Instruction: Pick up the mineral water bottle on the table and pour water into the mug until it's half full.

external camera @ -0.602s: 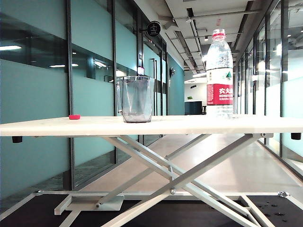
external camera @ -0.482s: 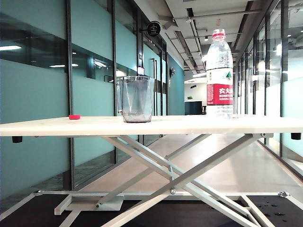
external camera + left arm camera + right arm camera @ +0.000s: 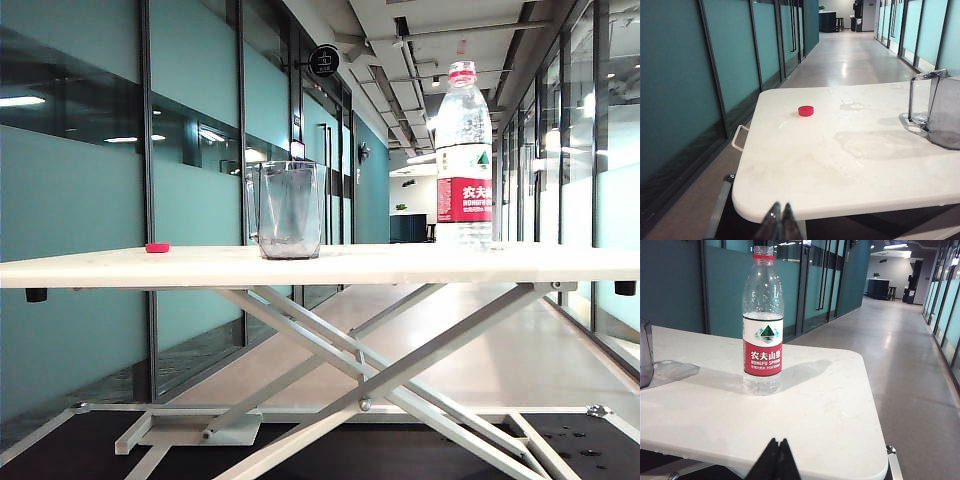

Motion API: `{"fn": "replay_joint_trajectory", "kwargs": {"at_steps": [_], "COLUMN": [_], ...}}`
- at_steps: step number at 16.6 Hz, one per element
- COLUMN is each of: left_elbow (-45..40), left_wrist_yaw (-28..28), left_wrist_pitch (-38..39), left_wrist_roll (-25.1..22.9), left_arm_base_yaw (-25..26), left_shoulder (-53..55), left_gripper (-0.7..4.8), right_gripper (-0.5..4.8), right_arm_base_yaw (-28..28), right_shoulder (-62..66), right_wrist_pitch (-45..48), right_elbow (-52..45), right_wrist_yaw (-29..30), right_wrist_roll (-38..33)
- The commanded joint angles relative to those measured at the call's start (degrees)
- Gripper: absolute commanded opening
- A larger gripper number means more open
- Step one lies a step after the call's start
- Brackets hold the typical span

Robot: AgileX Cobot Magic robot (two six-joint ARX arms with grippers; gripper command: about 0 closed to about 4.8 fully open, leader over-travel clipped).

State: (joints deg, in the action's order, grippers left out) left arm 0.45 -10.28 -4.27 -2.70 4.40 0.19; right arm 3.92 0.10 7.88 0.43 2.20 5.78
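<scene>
The mineral water bottle (image 3: 464, 160) stands upright and uncapped on the right part of the table (image 3: 400, 264); the right wrist view shows its label (image 3: 762, 342). The clear mug (image 3: 288, 210) stands left of the middle and shows in the left wrist view (image 3: 937, 111); a sliver of it shows in the right wrist view (image 3: 645, 354). My left gripper (image 3: 780, 206) is shut and empty, off the table's near edge, well short of the mug. My right gripper (image 3: 778, 441) is shut and empty at the near edge, short of the bottle. Neither gripper shows in the exterior view.
A small red cap (image 3: 157, 247) lies on the table's left part (image 3: 806, 110). Damp patches mark the tabletop near the mug (image 3: 875, 145). Glass partition walls (image 3: 80, 200) line a corridor behind. Scissor legs (image 3: 380, 385) stand under the table.
</scene>
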Motion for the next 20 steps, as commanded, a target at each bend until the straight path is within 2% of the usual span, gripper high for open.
{"fn": "replay_joint_trajectory", "kwargs": {"at_steps": [1,3,4,6,7,8,9,10,12,15,16,17,20], "left_elbow": [0.1,0.1,0.1,0.1,0.1,0.1,0.1,0.1,0.1,0.1,0.1,0.1,0.1], "left_wrist_yaw": [-5.0,-15.4,-22.2,-27.8,-28.8,-28.8,-28.7,-28.7,-28.7,-28.7,-28.8,-28.7,-28.8], "left_wrist_pitch": [-0.5,-0.5,-0.5,-0.5,-0.5,-0.5,-0.5,-0.5,-0.5,-0.5,-0.5,-0.5,-0.5], "left_wrist_roll": [5.9,6.1,5.6,5.5,5.5,5.5,5.5,5.5,5.5,5.5,4.7,4.6,4.7], "left_arm_base_yaw": [0.0,0.0,0.0,0.0,0.0,0.0,0.0,0.0,0.0,0.0,0.0,0.0,0.0], "left_shoulder": [0.0,0.0,0.0,0.0,0.0,0.0,0.0,0.0,0.0,0.0,0.0,0.0,0.0], "left_gripper": [-0.05,-0.05,-0.05,-0.05,-0.05,-0.05,-0.05,-0.05,-0.05,-0.05,-0.05,-0.05,-0.05], "right_gripper": [-0.05,-0.05,-0.05,-0.05,0.05,0.96,2.70,3.16,3.21,3.84,4.58,4.79,4.79], "right_arm_base_yaw": [0.1,0.2,0.2,0.2,0.2,0.2,0.5,0.5,0.5,0.5,0.5,0.5,0.5], "right_shoulder": [0.0,0.0,0.0,0.0,0.0,0.0,0.0,0.0,0.2,0.2,0.2,0.2,0.4], "right_wrist_pitch": [0.8,-0.4,-0.8,-0.8,-0.8,-0.8,-0.7,-0.8,-0.8,-0.6,0.3,1.2,1.7], "right_elbow": [-0.1,-0.1,-0.1,-0.1,-0.1,-0.1,-0.1,-0.1,-0.1,0.1,0.1,0.2,1.9], "right_wrist_yaw": [1.6,6.7,11.6,17.6,19.8,20.3,19.4,18.3,15.3,15.3,15.1,14.4,14.3], "right_wrist_roll": [-0.2,-0.7,-4.6,-7.3,-7.3,-7.3,-7.3,-7.3,-9.6,-10.3,-10.3,-10.3,-10.3]}}
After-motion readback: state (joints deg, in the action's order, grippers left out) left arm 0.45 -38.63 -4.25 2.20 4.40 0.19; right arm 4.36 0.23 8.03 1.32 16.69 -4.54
